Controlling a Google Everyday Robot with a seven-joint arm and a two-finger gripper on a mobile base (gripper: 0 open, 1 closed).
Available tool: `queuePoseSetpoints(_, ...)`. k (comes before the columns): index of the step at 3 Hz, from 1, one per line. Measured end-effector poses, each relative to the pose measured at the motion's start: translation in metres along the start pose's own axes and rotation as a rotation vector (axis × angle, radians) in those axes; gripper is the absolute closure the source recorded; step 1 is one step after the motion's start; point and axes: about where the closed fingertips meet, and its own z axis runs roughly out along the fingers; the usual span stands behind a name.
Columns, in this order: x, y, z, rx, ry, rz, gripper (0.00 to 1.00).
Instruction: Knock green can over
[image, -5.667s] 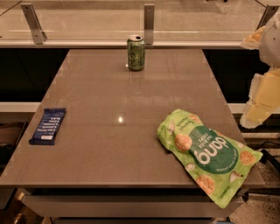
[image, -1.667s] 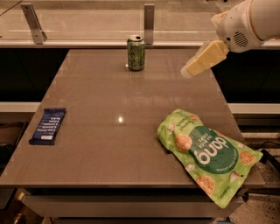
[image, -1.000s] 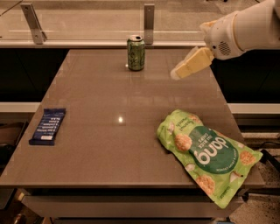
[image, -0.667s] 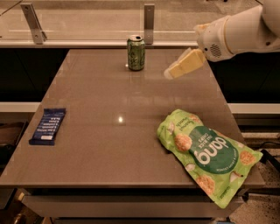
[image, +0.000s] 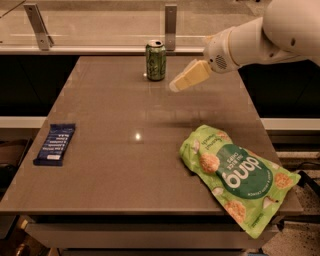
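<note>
The green can (image: 155, 60) stands upright near the far edge of the brown table (image: 125, 150), with a silver top rim and pale print. My gripper (image: 176, 87) reaches in from the upper right on a white arm. Its cream-coloured fingers point down and left, and its tip hangs above the table just right of the can, a small gap apart from it. It holds nothing.
A green "dang" snack bag (image: 235, 176) lies at the near right, overhanging the table's front corner. A dark blue bar (image: 55, 144) lies near the left edge. A railing with metal posts (image: 170, 20) runs behind the table.
My arm has swung in from the right side and moved left and a little down, bringing the gripper close to the can. The can, bag and bar have not moved.
</note>
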Motion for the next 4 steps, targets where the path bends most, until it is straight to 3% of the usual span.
queuePoseSetpoints(2,-0.019,-0.01,0.054,-0.054,-0.014,0.004,0.0)
queuePoseSetpoints(4,-0.024,-0.018,0.077,-0.055,-0.1,0.067,0.0)
